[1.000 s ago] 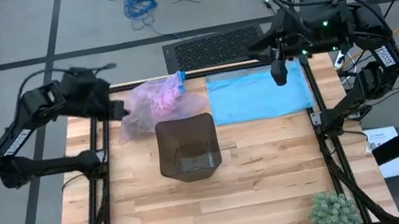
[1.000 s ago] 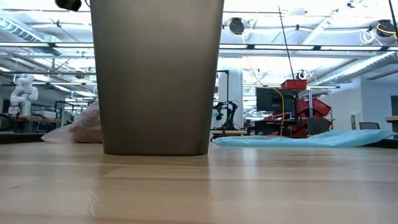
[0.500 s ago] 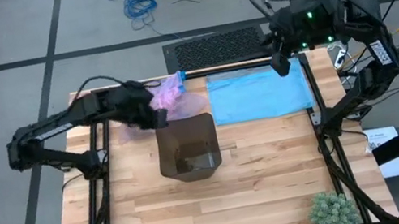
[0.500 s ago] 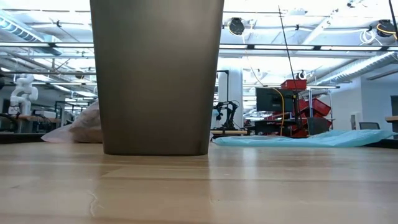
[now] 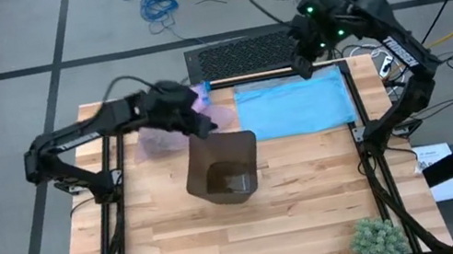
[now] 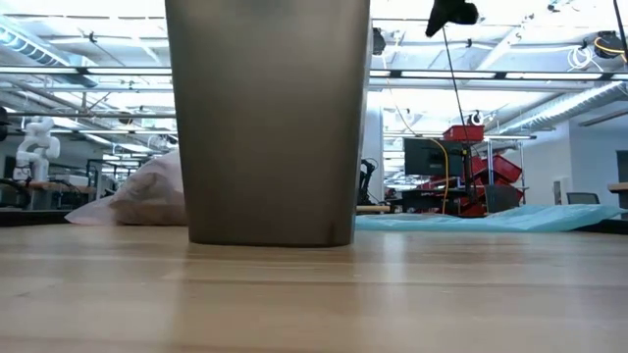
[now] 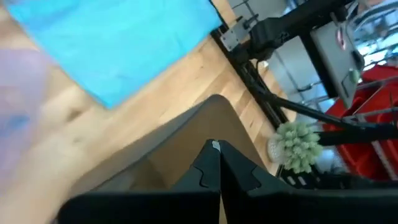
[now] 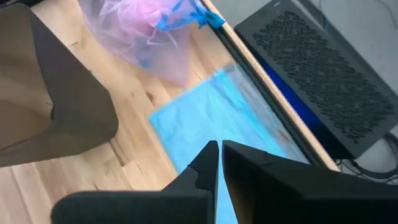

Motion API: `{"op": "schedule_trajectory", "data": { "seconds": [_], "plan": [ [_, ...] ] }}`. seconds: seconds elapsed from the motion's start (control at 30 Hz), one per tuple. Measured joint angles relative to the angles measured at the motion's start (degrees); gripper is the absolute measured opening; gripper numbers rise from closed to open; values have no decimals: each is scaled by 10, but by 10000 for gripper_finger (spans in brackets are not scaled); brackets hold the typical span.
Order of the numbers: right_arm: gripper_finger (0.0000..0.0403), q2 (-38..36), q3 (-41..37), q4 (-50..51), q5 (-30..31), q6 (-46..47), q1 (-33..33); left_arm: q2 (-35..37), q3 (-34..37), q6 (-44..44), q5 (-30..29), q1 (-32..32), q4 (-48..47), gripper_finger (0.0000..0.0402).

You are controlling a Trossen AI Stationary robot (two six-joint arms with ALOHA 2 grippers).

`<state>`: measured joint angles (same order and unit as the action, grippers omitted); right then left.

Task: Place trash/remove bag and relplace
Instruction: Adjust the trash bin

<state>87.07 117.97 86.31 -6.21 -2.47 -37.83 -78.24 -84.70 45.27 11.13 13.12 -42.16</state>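
Lavender-pink translucent plastic bag [image 5: 172, 125], crinkled and bunched, lies on the far left part of the wooden table [image 5: 254, 230], just behind and to the left of the dark brown plastic bin [image 5: 225, 168]; the left arm crosses over part of it. A scrap of blue [image 8: 180, 17] shows among its folds in the right wrist view. In the low view the bag [image 6: 147, 196] appears as a pale heap beside the bin's left wall.

The bin stands near the middle of the table, its mouth open upward and tilted slightly in the high view. The left gripper [image 5: 206, 127] is at the bin's far left rim, its fingers [image 7: 214, 168] pressed together with no gap, nothing visibly held between them; the left wrist view looks past them into the bin.

The right gripper [image 5: 302, 65] hangs above the far edge of the table, over the corner of the flat light blue plastic bag [image 5: 293, 104] spread to the right of the bin. Its fingers [image 8: 205, 165] are nearly closed, a thin slit between them, holding nothing.

A green spiky plant [image 5: 379, 240] sits at the near right corner of the table.
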Motion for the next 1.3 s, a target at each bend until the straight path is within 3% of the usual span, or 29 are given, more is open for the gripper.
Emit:
{"op": "schedule_trajectory", "data": {
  "seconds": [0.1,0.23,0.37,0.73,1.0,1.3],
  "plan": [
    [23,0,-29,-33,-11,10,9,1,-63,-38,8,10,-77,0],
    [34,0,-43,-51,-19,30,30,1,-148,-44,-4,10,-297,0],
    [41,0,-43,-56,-11,53,46,2,-159,-22,-14,11,-491,0],
    [43,0,-43,-70,5,63,43,-49,-39,-7,-47,8,-408,0],
    [43,2,-51,-74,7,61,25,-70,-21,-2,-2,-16,-235,0],
    [43,9,-208,-173,1,-14,-30,-69,-21,54,7,-60,-187,0]
  ]
}}
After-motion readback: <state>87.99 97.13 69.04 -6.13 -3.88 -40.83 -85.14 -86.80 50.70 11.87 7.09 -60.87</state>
